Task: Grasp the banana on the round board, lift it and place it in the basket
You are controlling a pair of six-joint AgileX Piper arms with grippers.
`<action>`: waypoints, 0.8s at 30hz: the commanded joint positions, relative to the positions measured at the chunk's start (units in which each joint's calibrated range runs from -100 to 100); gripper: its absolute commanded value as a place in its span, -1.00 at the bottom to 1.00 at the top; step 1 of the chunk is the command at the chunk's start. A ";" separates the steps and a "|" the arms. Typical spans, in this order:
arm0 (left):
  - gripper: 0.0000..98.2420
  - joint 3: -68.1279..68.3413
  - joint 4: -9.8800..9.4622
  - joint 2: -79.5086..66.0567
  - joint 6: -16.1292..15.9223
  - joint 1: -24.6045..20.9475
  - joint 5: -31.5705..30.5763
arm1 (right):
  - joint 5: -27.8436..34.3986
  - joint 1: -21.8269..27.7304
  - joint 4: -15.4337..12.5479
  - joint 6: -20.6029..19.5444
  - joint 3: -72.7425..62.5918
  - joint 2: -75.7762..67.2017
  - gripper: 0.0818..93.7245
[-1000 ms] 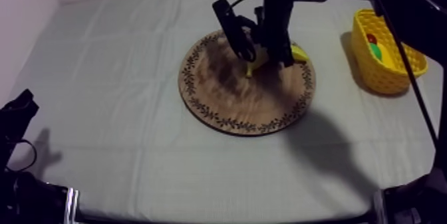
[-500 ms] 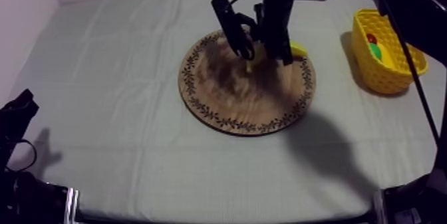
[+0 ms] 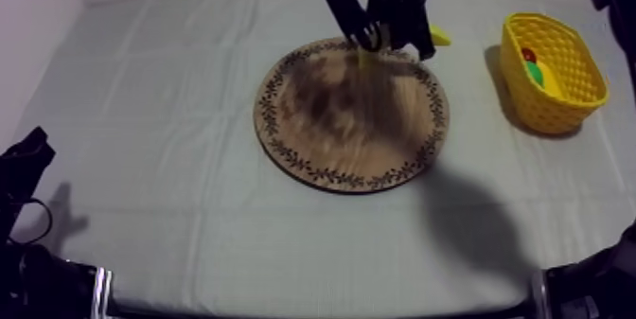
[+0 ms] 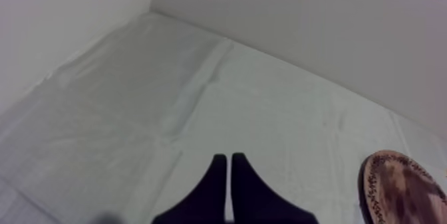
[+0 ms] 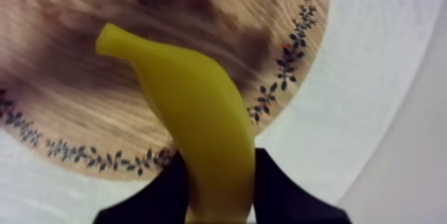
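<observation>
At the near left edge of the table (image 3: 161, 105), the left gripper (image 3: 26, 160) is being kept low and well apart from everything else. In the left wrist view its black fingers (image 4: 216, 177) are being pressed together into a narrow wedge with nothing between them, over bare cloth, with the rim of the wooden board (image 4: 406, 190) showing far off to their right. At the middle of the table the round board (image 3: 350, 119) is lying flat, and nothing is resting on its patterned surface. Over its far right rim the right gripper (image 3: 388, 41) is being held at the end of an arm that is reaching in from the far right. The banana (image 3: 438, 34) is being grasped by this gripper, with one yellow end sticking out to the right of the fingers. In the right wrist view the banana (image 5: 193, 107) is being clenched between the two black fingers (image 5: 169, 187) near one end, while its other, stem-like end is pointing out over the board (image 5: 73, 87), from which it appears to be held clear. At the far right the yellow basket (image 3: 554, 115) is standing on the cloth, well apart from the banana, and a small red fruit (image 3: 528, 55) is being held inside it beside a green piece whose kind cannot be told.
</observation>
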 commanded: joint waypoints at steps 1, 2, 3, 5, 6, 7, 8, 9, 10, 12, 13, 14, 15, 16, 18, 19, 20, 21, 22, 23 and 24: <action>-1.00 -0.01 0.01 0.00 0.00 0.01 -0.01 | 0.85 0.02 0.36 0.52 0.76 -3.51 -0.54; -1.00 -0.01 0.01 0.00 0.00 0.01 -0.01 | 1.23 0.05 0.40 0.74 1.17 -4.66 -0.54; -1.00 -0.01 0.03 0.00 0.00 0.01 -0.01 | 1.50 0.06 0.43 0.91 1.66 -5.82 -0.54; -1.00 -0.01 0.04 0.00 0.00 0.01 -0.01 | 1.97 0.15 0.50 1.31 2.75 -8.02 -0.54; -1.00 -0.01 0.05 0.00 0.00 0.01 -0.01 | 2.24 0.20 0.55 1.53 3.30 -9.06 -0.54; -1.00 -0.01 0.05 0.00 0.00 0.01 -0.01 | 2.54 0.26 0.61 1.80 3.82 -10.07 -0.54; -1.00 -0.01 0.05 0.00 0.00 0.01 -0.01 | 2.85 0.33 0.65 2.10 4.31 -11.03 -0.54; -1.00 -0.01 0.06 0.00 0.00 0.01 -0.01 | 3.16 0.38 0.70 2.41 4.76 -11.94 -0.54; -1.00 -0.01 0.06 0.00 0.00 0.01 -0.01 | 3.43 0.41 0.78 2.68 5.14 -12.80 -0.54; -1.00 -0.01 0.06 0.00 0.00 0.01 -0.01 | 3.86 0.41 1.01 3.09 5.92 -14.26 -0.55; -1.00 -0.01 0.06 0.00 0.00 0.01 -0.01 | 3.99 0.39 1.12 3.22 6.28 -14.85 -0.55; -1.00 -0.01 0.06 0.00 0.00 0.01 -0.01 | 4.08 0.37 1.21 3.24 6.64 -15.37 -0.55; -1.00 -0.01 0.06 0.00 0.00 0.01 -0.01 | 4.15 0.34 1.30 3.17 7.02 -15.84 -0.54; -1.00 -0.01 0.06 0.00 0.00 0.01 -0.01 | 4.17 0.31 1.38 3.01 7.39 -16.19 -0.54; -1.00 -0.01 0.06 0.00 0.00 0.01 -0.01 | 4.02 0.31 1.57 2.27 8.10 -16.68 -0.53; -1.00 -0.01 0.06 0.00 0.00 0.01 -0.01 | 3.91 0.34 1.75 1.70 8.44 -16.85 -0.53; -1.00 -0.01 0.06 0.00 0.00 0.01 -0.01 | 3.84 0.38 1.94 1.05 8.75 -16.98 -0.52; -1.00 -0.01 0.06 0.00 0.00 0.01 -0.01 | 3.78 0.46 2.13 0.31 8.97 -17.06 -0.52; -1.00 -0.01 0.06 0.00 0.00 0.01 -0.01 | 3.79 0.60 2.29 -0.43 9.09 -17.10 -0.52; -1.00 -0.01 0.06 0.00 0.00 0.01 -0.01 | 3.87 0.80 2.39 -1.17 9.10 -17.10 -0.52; -1.00 -0.01 0.06 0.00 0.00 0.01 -0.01 | 3.95 1.05 2.52 -1.95 9.01 -17.05 -0.51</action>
